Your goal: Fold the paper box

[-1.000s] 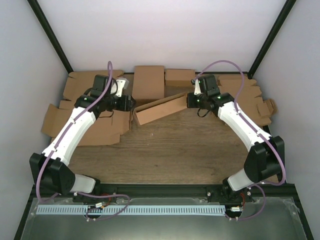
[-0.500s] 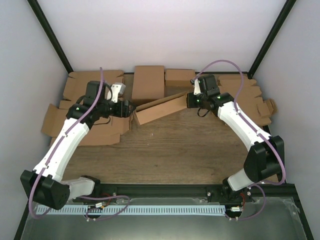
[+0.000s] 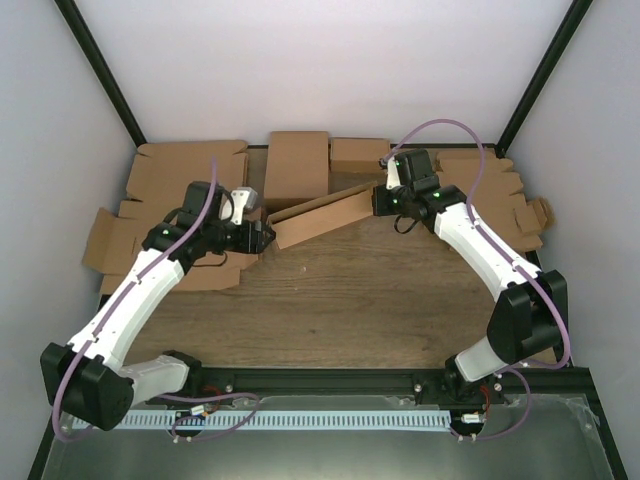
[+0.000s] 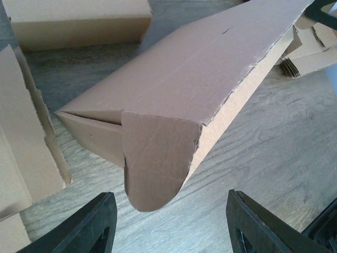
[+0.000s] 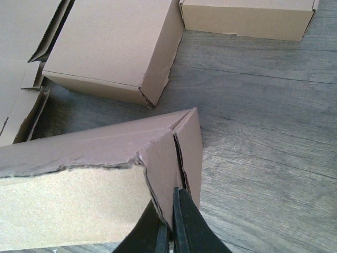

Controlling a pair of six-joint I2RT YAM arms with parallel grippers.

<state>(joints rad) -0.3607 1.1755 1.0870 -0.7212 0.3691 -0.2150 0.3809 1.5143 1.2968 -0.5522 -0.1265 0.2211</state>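
Right gripper is clamped thin on the paper box end wall; I fear slip. Left gripper, wide and empty, could crush the rounded flap.

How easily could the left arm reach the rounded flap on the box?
Probably easily, yes: the left gripper is open and faces the flap at the end of the box, and nothing seems to stand between them.

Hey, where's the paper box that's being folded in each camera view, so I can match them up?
Top external: paper box, centre back, slanting.
Left wrist: fills the middle.
Right wrist: lower left.
Shared landmark: the closed box just behind it.
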